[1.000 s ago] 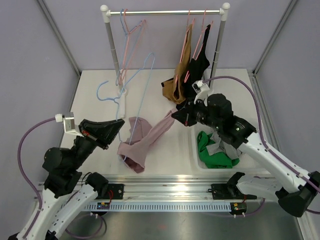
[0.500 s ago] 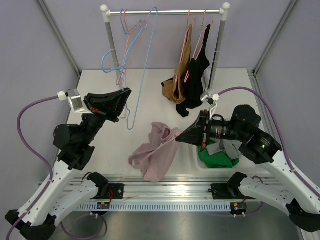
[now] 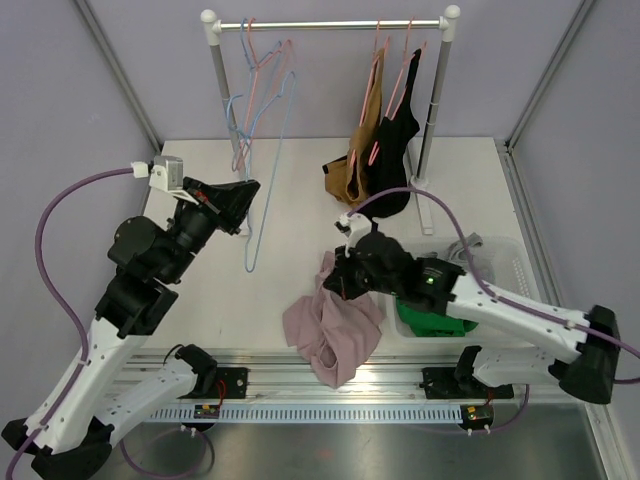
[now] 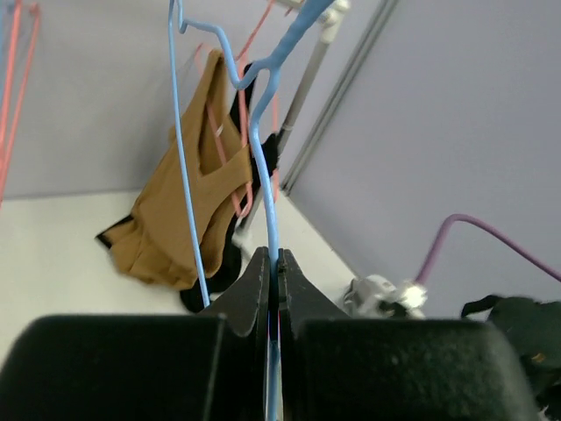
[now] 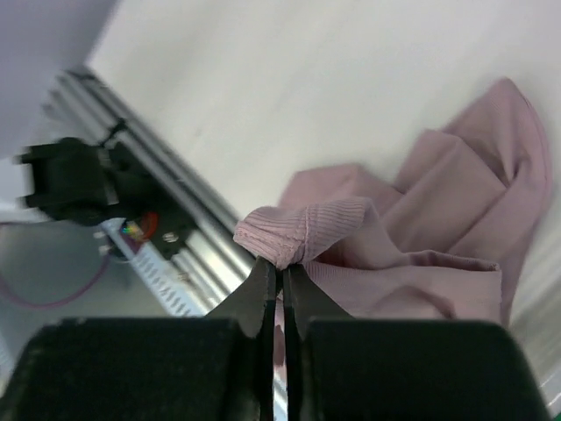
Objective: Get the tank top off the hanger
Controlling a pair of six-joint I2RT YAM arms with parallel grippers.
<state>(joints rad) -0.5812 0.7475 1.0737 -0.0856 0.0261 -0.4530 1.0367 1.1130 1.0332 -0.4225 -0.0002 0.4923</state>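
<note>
left fingers pinched tight on the wire of the blue hanger, which is bare and runs up from them toward the rail; can't tell if its hook sits on it. right fingers clamped shut on a ribbed fold of the pink tank top, with the rest of it bunched on the table under and just beyond them at the near edge, well apart from the left fingers and the hanger. bin with green cloth sits just right of the right fingers.
</note>
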